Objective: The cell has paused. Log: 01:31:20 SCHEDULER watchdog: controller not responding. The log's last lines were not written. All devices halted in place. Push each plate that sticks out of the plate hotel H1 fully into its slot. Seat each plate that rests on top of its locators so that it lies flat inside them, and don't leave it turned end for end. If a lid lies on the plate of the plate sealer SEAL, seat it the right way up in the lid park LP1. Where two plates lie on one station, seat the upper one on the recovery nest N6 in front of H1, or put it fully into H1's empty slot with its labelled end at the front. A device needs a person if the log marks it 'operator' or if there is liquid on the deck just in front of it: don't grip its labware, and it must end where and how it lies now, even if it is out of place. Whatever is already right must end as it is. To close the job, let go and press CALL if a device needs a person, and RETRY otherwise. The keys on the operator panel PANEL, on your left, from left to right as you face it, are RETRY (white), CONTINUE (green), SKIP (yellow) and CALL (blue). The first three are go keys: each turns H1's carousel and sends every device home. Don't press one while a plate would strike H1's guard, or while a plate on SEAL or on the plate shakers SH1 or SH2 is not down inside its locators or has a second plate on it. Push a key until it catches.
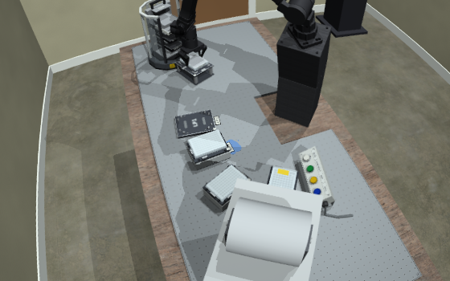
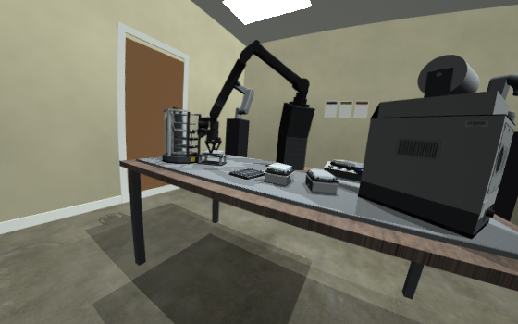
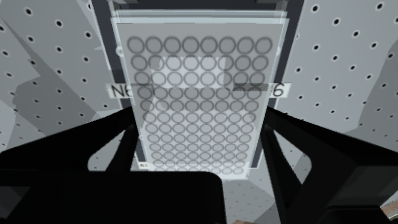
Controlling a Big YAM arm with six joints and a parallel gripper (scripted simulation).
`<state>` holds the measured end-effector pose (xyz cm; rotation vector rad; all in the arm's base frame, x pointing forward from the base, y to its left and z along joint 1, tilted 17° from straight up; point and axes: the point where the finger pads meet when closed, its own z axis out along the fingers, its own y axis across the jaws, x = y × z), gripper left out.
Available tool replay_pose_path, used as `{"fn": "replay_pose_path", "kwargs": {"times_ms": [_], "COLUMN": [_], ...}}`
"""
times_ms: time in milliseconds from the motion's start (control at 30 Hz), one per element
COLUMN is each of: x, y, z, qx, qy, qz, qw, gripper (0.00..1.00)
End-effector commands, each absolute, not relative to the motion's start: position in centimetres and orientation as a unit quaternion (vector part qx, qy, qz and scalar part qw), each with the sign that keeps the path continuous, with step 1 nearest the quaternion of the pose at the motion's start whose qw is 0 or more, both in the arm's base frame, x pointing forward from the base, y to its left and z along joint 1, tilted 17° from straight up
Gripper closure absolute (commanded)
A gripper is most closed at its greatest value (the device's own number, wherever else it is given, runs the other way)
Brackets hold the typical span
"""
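My gripper [image 1: 195, 56] [image 2: 212, 150] [image 3: 199, 112] is shut on a clear well plate [image 1: 198, 63] [image 3: 200, 120], its fingers along the long sides. The plate is over the nest N6 [image 3: 295, 30] in front of the hotel H1 [image 1: 161, 64] [image 2: 175, 158]; the gap below it cannot be judged. A white plate [image 1: 207, 144] [image 2: 280, 167] is on a device with a blue liquid patch [image 1: 235, 147] just in front. Another plate [image 1: 227, 182] [image 2: 321, 175] sits on an angled device. The panel [image 1: 321, 173] shows white, green, yellow and blue keys.
The dark lid park [image 1: 184, 126] [image 2: 248, 173] lies between N6 and the device with liquid. A plate with a yellow label [image 1: 284, 180] is beside the panel, partly hidden by the large sealer [image 1: 268, 233] [image 2: 434, 162]. The arm's pedestal [image 1: 300, 76] stands behind the deck.
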<state>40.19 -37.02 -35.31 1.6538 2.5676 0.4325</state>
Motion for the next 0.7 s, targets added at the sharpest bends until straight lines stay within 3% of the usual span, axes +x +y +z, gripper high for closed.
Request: {"fn": "replay_pose_path", "kwargs": {"times_ms": [0, 667], "x": [42.0, 42.05], "y": [-37.5, -37.43], "z": [-35.77, -36.07], "qx": [0.532, 0.532], "qy": [0.834, 0.834], "qz": [0.139, 0.138], "qw": [0.041, 0.042], "gripper": [0.16, 0.16]}}
